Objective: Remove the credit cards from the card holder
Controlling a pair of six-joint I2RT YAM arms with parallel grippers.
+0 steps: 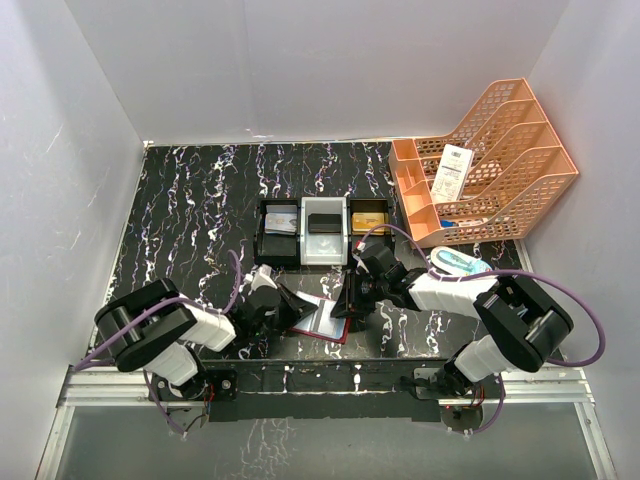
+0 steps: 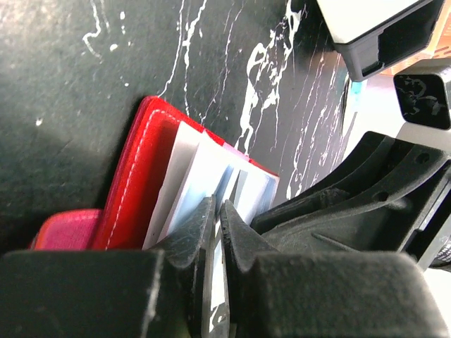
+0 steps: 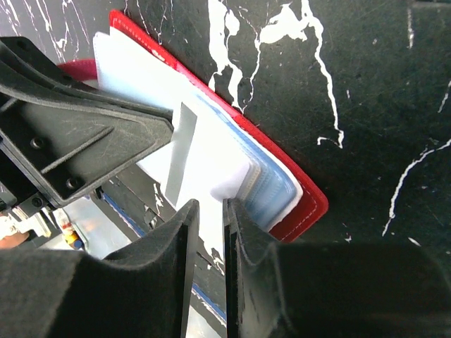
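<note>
The dark-red card holder [image 1: 322, 320] lies open on the marble table between my grippers. Its red cover [image 2: 134, 169] holds white and light-blue leaves [image 3: 271, 186]; I cannot tell cards from sleeves there. My left gripper [image 1: 287, 300] is shut on one thin pale leaf [image 2: 217, 204], which it holds up edge-on. My right gripper [image 1: 352, 298] stands at the holder's right edge. Its fingers [image 3: 210, 204] are a narrow gap apart over a white leaf's corner, pinching nothing that I can see. A silvery card [image 1: 280, 225] and an orange-gold card [image 1: 368, 217] lie in a tray.
The black-and-white three-compartment tray [image 1: 305, 242] stands just behind the holder, with a black object in its middle bin. An orange mesh file rack [image 1: 490, 160] stands at the back right. A light-blue and white object [image 1: 460, 262] lies by the right arm.
</note>
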